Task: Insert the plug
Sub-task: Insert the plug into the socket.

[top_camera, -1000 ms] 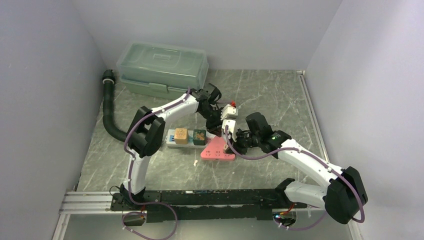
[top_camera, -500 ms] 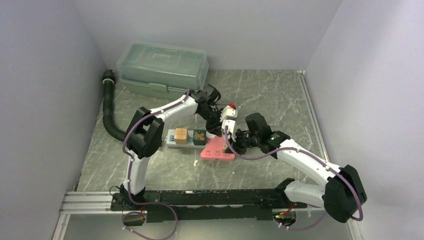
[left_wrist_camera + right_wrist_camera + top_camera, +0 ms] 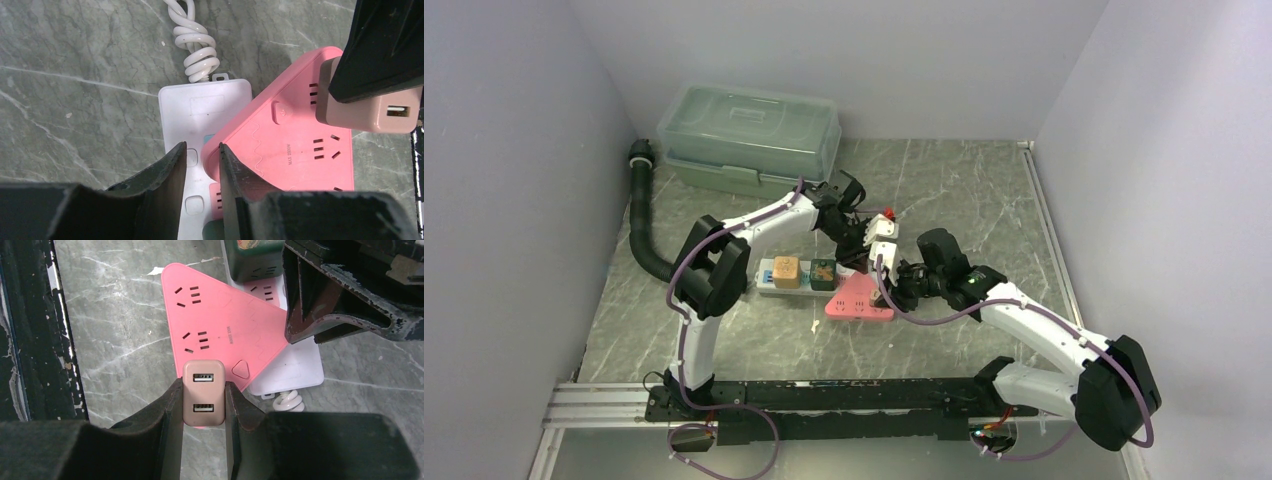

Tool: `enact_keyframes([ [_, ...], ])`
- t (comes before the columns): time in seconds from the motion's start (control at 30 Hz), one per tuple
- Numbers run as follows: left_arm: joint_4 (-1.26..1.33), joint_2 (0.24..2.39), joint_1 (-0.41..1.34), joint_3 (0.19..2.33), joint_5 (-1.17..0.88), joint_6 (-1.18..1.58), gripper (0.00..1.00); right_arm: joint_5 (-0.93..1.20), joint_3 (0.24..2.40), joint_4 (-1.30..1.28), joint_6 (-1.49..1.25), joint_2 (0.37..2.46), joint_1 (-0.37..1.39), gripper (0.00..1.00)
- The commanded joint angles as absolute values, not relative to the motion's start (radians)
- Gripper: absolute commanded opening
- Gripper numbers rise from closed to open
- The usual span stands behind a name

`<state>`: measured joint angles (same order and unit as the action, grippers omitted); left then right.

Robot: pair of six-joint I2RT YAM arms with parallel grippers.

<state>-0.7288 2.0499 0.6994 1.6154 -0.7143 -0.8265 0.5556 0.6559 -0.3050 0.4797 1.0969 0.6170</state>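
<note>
Setup: on the grey counter (image 3: 964, 190) the pink triangular power strip (image 3: 220, 330) lies flat, one corner overlapping the end of the white power strip (image 3: 200, 107).

Left gripper (image 3: 201, 150): fingers stand with only a narrow gap, right over the seam where the pink corner rides on the white strip. I cannot tell whether they are pinching that corner or just hovering at it. My guess is that its job is to brace the strip.

Right gripper (image 3: 203, 387): clenched on the plug (image 3: 203, 395), a small pink USB charger block, held by its two flat sides. USB ports face the wrist camera, so the pins should point away, down toward the strip. The pins themselves are hidden.

Key relation: the plug hangs over the pink strip's edge, just beside the triangular button (image 3: 241, 369). The nearest free socket (image 3: 196, 339) lies right under the plug, mostly hidden by it, with two more toward the top of the right wrist view. I cannot tell the height above the strip.

Judgement: the right arm must do the insertion. The move is a small alignment, then straight down. I must check the pins against the slots first.
</note>
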Motion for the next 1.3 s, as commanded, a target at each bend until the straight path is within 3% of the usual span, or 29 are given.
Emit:
enact_keyframes([
  [0.0,-0.748,2.069,0.709,1.581,-0.612,-0.873,0.34,0.559,0.646,-0.365,0.506,1.088,0.621,0.00],
  [0.4,-0.742,2.060,0.708,1.568,-0.612,-0.880,0.31,0.488,0.643,-0.399,0.533,1.094,0.620,0.00],
  [0.93,-0.733,2.062,0.709,1.547,-0.598,-0.904,0.23,0.564,0.650,-0.377,0.514,1.174,0.621,0.00],
  [1.0,-0.731,2.065,0.709,1.547,-0.593,-0.904,0.14,0.557,0.638,-0.377,0.508,1.159,0.625,0.00],
  [1.2,-0.732,2.065,0.707,1.537,-0.579,-0.925,0.12,0.536,0.651,-0.400,0.494,1.158,0.662,0.00],
  [1.27,-0.733,2.061,0.708,1.526,-0.565,-0.942,0.05,0.534,0.657,-0.390,0.484,1.169,0.687,0.00],
])
